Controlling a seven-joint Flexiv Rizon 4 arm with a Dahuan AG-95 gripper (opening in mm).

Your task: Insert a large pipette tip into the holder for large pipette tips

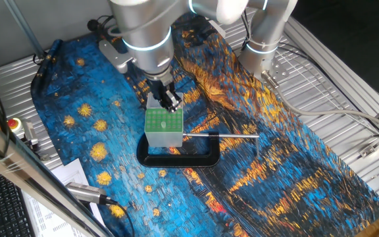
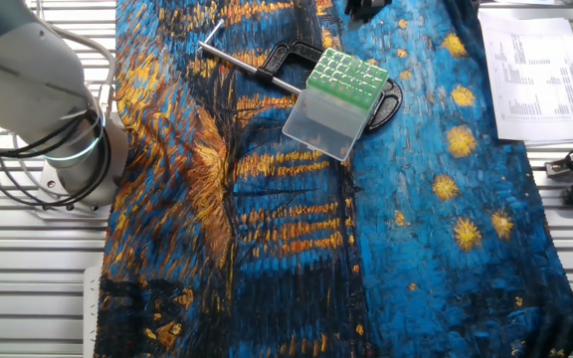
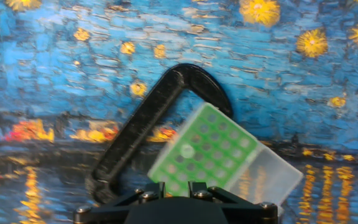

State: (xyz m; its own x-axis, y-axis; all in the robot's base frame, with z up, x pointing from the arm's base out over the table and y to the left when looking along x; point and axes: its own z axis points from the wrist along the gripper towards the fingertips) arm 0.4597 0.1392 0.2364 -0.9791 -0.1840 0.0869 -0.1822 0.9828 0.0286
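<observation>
The holder for large pipette tips (image 1: 162,127) is a translucent box with a green hole grid on top, held in a black C-shaped clamp. It also shows in the other fixed view (image 2: 332,97) and in the hand view (image 3: 211,151). A large pipette tip shows as a pale round end (image 3: 187,150) seated in one grid hole, and as a whitish spot (image 1: 164,124) on the green top. My gripper (image 1: 170,101) hangs well above the holder. In the hand view, my gripper (image 3: 174,186) has its fingers (image 3: 197,188) apart with nothing between them.
The black C-shaped clamp (image 1: 179,158) grips the box, and its shiny metal rod (image 1: 224,135) sticks out to the right. A starry blue and orange cloth (image 1: 275,164) covers the table. The arm's base (image 2: 63,149) stands on the metal surface. Papers (image 2: 535,70) lie at one side.
</observation>
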